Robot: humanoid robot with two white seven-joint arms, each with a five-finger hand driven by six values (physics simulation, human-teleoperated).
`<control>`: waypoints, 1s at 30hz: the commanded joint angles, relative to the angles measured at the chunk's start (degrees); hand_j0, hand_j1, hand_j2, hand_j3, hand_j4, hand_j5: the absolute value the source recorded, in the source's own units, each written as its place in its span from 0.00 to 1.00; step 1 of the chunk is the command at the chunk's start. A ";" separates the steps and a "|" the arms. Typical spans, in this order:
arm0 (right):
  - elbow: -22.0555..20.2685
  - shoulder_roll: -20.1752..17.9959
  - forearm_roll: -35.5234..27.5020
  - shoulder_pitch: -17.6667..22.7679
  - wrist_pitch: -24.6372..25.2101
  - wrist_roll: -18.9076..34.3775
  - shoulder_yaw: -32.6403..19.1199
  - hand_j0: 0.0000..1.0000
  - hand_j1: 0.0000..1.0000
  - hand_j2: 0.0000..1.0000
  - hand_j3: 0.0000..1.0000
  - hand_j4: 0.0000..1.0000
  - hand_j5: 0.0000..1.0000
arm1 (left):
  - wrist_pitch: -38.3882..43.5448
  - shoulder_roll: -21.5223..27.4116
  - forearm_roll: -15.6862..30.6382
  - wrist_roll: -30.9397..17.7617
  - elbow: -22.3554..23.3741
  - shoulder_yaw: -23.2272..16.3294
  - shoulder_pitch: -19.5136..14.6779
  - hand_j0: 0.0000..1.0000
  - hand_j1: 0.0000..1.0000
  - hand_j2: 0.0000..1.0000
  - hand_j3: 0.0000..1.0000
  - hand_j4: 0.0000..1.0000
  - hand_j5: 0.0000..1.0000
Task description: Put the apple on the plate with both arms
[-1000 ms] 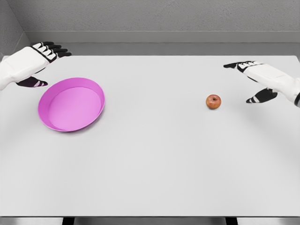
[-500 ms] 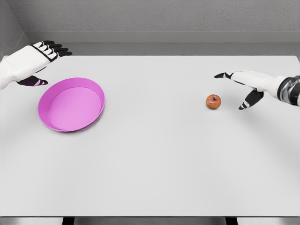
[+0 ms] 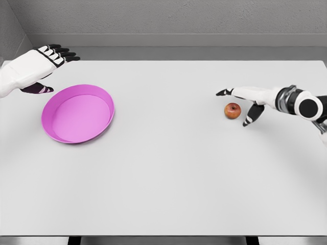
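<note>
Right hand (image 3: 246,99) fingers spread wide around small red apple (image 3: 233,110), seemingly not touching. Left hand (image 3: 42,66) relaxed, empty, at 11 o'clock of round magenta plate (image 3: 48,129).

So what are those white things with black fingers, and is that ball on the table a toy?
Those are a robot's two arms, seen from a camera on its head, in a computer simulation. The little round thing is an apple lying on a white table. The right robot hand is open around it, not holding it yet. The left robot hand hovers open, holding nothing, by a pink plate. The apple should go on that plate.
</note>
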 commanded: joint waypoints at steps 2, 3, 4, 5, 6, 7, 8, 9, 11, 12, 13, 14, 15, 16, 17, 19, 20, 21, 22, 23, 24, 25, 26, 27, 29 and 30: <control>1.24 0.17 -0.05 0.00 0.01 -0.06 1.11 1.00 1.00 1.00 1.00 1.00 1.00 | -0.02 -0.02 0.30 0.04 0.00 0.10 0.00 1.00 1.00 1.00 1.00 1.00 1.00; 1.41 0.17 -0.05 0.00 0.01 -0.06 1.47 1.00 1.00 1.00 1.00 1.00 1.00 | -0.02 -0.02 0.30 0.04 0.00 0.10 0.00 1.00 1.00 1.00 1.00 1.00 1.00; 1.85 0.26 -0.05 0.00 0.01 -0.06 1.47 1.00 1.00 1.00 1.00 1.00 1.00 | -0.02 -0.02 0.30 0.04 0.00 0.10 -0.09 1.00 1.00 1.00 1.00 1.00 1.00; 2.12 0.26 -0.05 0.00 0.01 -0.14 1.47 1.00 1.00 1.00 1.00 1.00 1.00 | -0.02 -0.11 0.30 0.04 0.00 0.10 0.00 1.00 1.00 1.00 1.00 1.00 1.00; 2.12 0.26 -0.05 0.00 0.01 -0.14 1.47 0.99 0.99 0.99 0.99 0.99 0.99 | -0.02 -0.11 0.30 0.04 0.00 0.10 0.00 1.00 1.00 1.00 1.00 1.00 1.00; 2.20 0.26 -0.05 0.00 0.01 -0.14 1.47 0.99 0.99 0.99 0.99 0.99 0.99 | -0.02 -0.46 0.21 0.04 0.09 0.10 -0.09 1.00 1.00 1.00 1.00 1.00 1.00; 2.29 0.26 -0.05 0.00 0.01 -0.14 1.47 0.95 0.95 0.95 0.95 0.95 0.95 | -0.02 -0.46 -0.05 0.04 0.44 0.18 -0.09 1.00 1.00 1.00 1.00 1.00 1.00; 2.29 0.17 -0.05 0.00 -0.08 -0.14 1.47 0.83 0.83 0.83 0.83 0.83 0.83 | -0.02 -0.46 -0.05 0.04 0.44 0.10 -0.18 1.00 1.00 1.00 1.00 1.00 1.00; 2.12 0.17 0.12 0.00 -0.34 -0.06 1.47 0.59 0.59 0.59 0.59 0.59 0.59 | -0.02 -0.46 -0.05 0.04 0.44 0.10 -0.18 1.00 1.00 1.00 1.00 1.00 1.00; 2.03 0.17 0.12 0.00 -0.52 -0.14 1.47 0.53 0.53 0.53 0.53 0.53 0.53 | -0.02 -0.46 -0.05 0.04 0.44 0.10 -0.18 1.00 1.00 1.00 1.00 1.00 1.00; 1.94 0.17 0.21 0.00 -0.52 -0.06 1.29 0.48 0.48 0.48 0.48 0.48 0.48 | -0.02 -0.46 -0.05 0.04 0.53 0.18 -0.18 1.00 1.00 1.00 1.00 1.00 1.00; 1.94 0.17 0.21 0.00 -0.61 -0.06 1.29 0.45 0.45 0.45 0.45 0.45 0.45 | -0.02 -0.46 -0.05 0.04 0.62 0.18 -0.18 1.00 1.00 1.00 1.00 1.00 1.00; 1.85 0.17 0.82 0.00 -0.61 -0.06 1.47 0.42 0.42 0.42 0.42 0.42 0.42 | -0.02 -0.55 -0.05 0.04 0.79 0.18 -0.26 1.00 1.00 1.00 1.00 1.00 1.00; 1.85 0.08 0.82 0.00 -0.61 -0.06 1.29 0.42 0.42 0.42 0.42 0.42 0.42 | -0.02 -0.63 -0.05 0.04 0.79 0.18 -0.18 1.00 1.00 1.00 1.00 1.00 1.00; 1.85 0.08 0.82 0.00 -0.61 -0.06 1.29 0.42 0.42 0.42 0.42 0.42 0.42 | -0.02 -0.72 -0.05 0.04 0.88 0.27 -0.26 1.00 1.00 1.00 1.00 1.00 1.00; 1.94 0.08 0.91 0.00 -0.61 -0.06 1.29 0.42 0.42 0.42 0.42 0.42 0.42 | -0.02 -0.72 -0.05 0.04 0.88 0.27 -0.26 1.00 1.00 1.00 1.00 1.00 1.00; 1.94 0.08 0.91 0.00 -0.61 -0.06 1.29 0.42 0.42 0.42 0.42 0.42 0.42 | -0.02 -0.72 -0.05 0.04 0.79 0.27 -0.26 1.00 1.00 1.00 1.00 1.00 1.00; 1.94 0.08 0.91 0.00 -0.61 -0.06 1.29 0.42 0.42 0.42 0.42 0.42 0.42 | -0.02 -0.72 -0.05 0.04 0.79 0.27 -0.18 1.00 1.00 1.00 1.00 1.00 1.00; 1.94 0.08 0.91 0.00 -0.61 -0.06 1.29 0.42 0.42 0.42 0.42 0.42 0.42 | -0.02 -0.72 -0.05 0.04 0.79 0.27 -0.18 1.00 1.00 1.00 1.00 1.00 1.00; 1.85 0.08 0.91 -0.09 -0.61 -0.06 1.20 0.42 0.42 0.42 0.42 0.42 0.42 | -0.02 -0.72 -0.05 0.04 0.79 0.27 -0.18 1.00 1.00 1.00 1.00 1.00 1.00; 1.77 0.08 1.00 -0.18 -0.61 -0.06 1.03 0.42 0.42 0.42 0.42 0.42 0.42 | -0.02 -0.72 -0.05 0.04 0.88 0.27 -0.18 1.00 1.00 1.00 1.00 1.00 1.00; 1.77 0.00 1.00 -0.53 -0.61 -0.06 1.03 0.42 0.42 0.42 0.42 0.42 0.42 | -0.02 -0.72 -0.05 0.04 0.79 0.27 -0.26 1.00 1.00 1.00 1.00 1.00 1.00; 1.68 0.00 1.00 -0.70 -0.61 -0.06 1.03 0.42 0.42 0.42 0.42 0.42 0.42 | -0.02 -0.72 -0.05 0.04 0.88 0.27 -0.18 1.00 1.00 1.00 1.00 1.00 1.00; 1.68 0.00 1.00 -0.79 -0.61 -0.06 1.03 0.42 0.42 0.42 0.42 0.42 0.42 | -0.02 -0.72 -0.05 0.04 0.88 0.27 -0.18 1.00 1.00 1.00 1.00 1.00 1.00; 1.68 0.00 1.00 -1.32 -0.61 -0.06 1.03 0.42 0.42 0.42 0.42 0.42 0.42 | -0.02 -0.72 -0.05 0.04 0.88 0.36 -0.18 1.00 1.00 1.00 1.00 1.00 1.00; 1.59 -0.09 1.00 -1.41 -0.61 -0.06 0.94 0.42 0.42 0.42 0.42 0.42 0.42 | -0.02 -0.72 -0.05 0.04 0.88 0.36 -0.26 1.00 1.00 1.00 1.00 1.00 1.00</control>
